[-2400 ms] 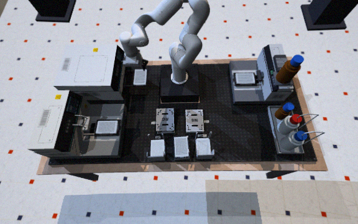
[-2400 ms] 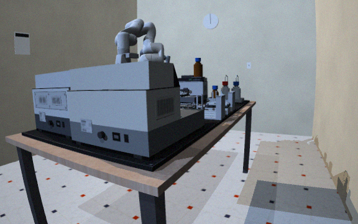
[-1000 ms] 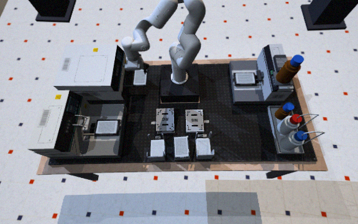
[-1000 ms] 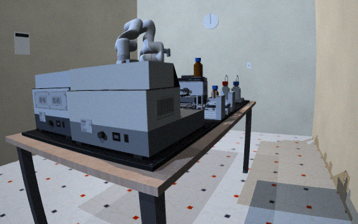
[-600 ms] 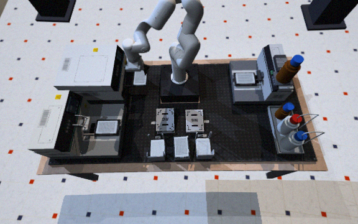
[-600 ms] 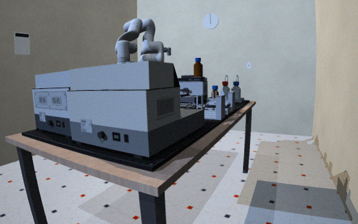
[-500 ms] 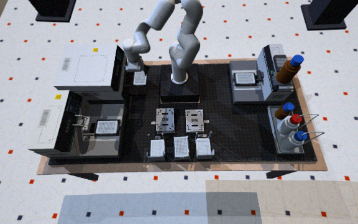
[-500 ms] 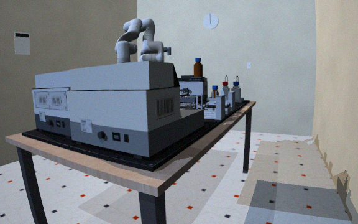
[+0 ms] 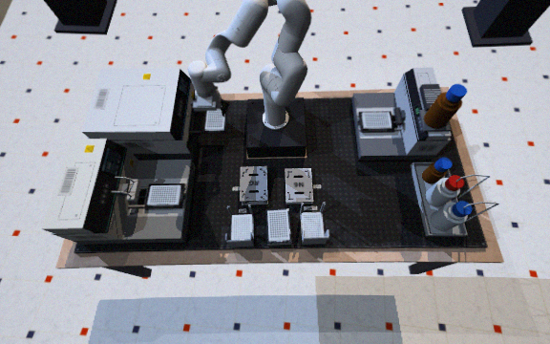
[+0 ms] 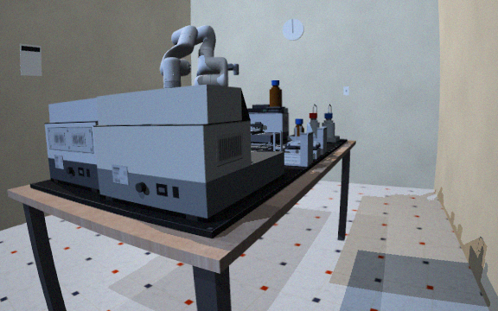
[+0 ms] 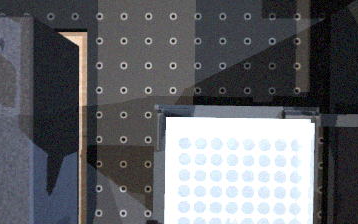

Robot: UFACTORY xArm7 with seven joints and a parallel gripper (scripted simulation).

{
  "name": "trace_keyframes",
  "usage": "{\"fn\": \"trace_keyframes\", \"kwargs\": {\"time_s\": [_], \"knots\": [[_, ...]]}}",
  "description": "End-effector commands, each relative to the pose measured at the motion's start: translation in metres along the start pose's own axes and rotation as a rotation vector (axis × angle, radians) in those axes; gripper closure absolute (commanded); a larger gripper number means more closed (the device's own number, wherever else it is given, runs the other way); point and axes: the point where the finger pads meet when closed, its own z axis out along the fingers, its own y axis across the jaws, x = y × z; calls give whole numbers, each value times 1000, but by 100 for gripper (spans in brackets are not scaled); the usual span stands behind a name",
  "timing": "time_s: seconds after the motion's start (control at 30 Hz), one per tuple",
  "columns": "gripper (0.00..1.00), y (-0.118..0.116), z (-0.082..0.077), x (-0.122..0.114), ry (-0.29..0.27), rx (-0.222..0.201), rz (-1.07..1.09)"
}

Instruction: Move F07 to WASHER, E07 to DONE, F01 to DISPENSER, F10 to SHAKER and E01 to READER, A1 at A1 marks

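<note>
My gripper [image 9: 209,106] is open and empty, at the back left of the deck, right above a white well plate [image 9: 215,120] [image 11: 240,170]. That plate lies flat in a dark nest frame [image 11: 159,150] beside the large grey instrument [image 9: 132,102] [image 11: 5,125]. My fingers do not show in the wrist view. Other white plates sit in the front left instrument [image 9: 163,195], in the right instrument [image 9: 376,120], and along the front row [image 9: 242,227] [image 9: 279,225] [image 9: 313,225]. I cannot read any plate labels. In the side view the instruments hide the gripper.
Two empty grey nests, RG [image 9: 253,183] and N6 [image 9: 299,183], lie mid-deck in front of the arm's base [image 9: 276,131]. Bottles [image 9: 442,109] [image 9: 447,203] stand at the right edge. The black perforated deck [image 9: 375,210] covers the table.
</note>
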Motion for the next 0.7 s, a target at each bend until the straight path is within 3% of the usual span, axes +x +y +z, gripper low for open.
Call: {"fn": "trace_keyframes", "kwargs": {"time_s": [0.0, 0.67], "knots": [[0, 2, -1, 0, 0, -4, 0], [0, 2, 17, 0, 0, -4, 0]]}}
